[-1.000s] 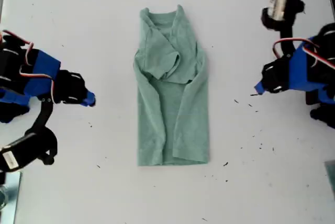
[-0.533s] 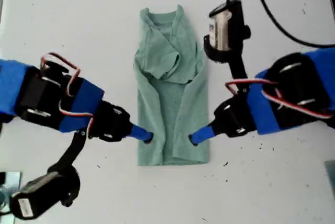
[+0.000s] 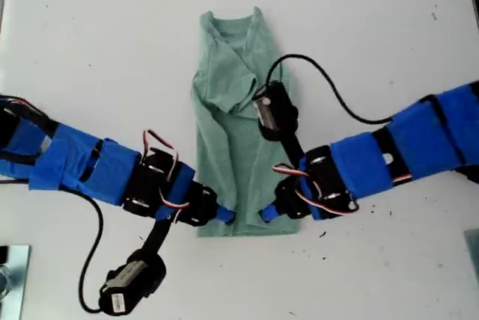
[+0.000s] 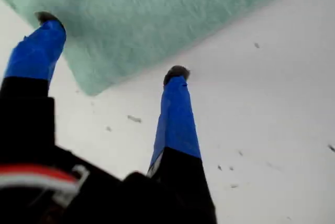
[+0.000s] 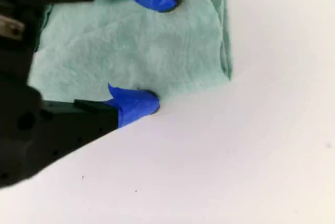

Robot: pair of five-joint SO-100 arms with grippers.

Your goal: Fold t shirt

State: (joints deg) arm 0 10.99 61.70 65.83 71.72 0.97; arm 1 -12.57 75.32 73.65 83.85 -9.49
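First wrist view puts my first gripper [image 4: 112, 46] closest, its blue-taped jaws spread wide across a lower corner of the pale sage-green, heathered, short-sleeved cotton t shirt [image 4: 157, 14]. One fingertip hovers over the cloth and the other over the bare white table [image 4: 272, 130] just past the hem, so nothing is pinched yet. My second gripper [image 5: 162, 50] is likewise agape at the hem: one finger hovers over the fabric, the other over its edge where cloth meets tabletop. In the exterior view both claws meet along the bottom hem, the first coming from that view's left and the second from its right. Beyond them the shirt lies flat in the middle of the table as a narrow strip, sleeves folded in over the chest and the round ribbed neck farthest away. I judge the garment light, limp and apt to sag or slide (several stacked layers show at the hem corner). Each claw should therefore bite all the layers near a hem corner, then lift evenly towards the neck so that the fold stays square.
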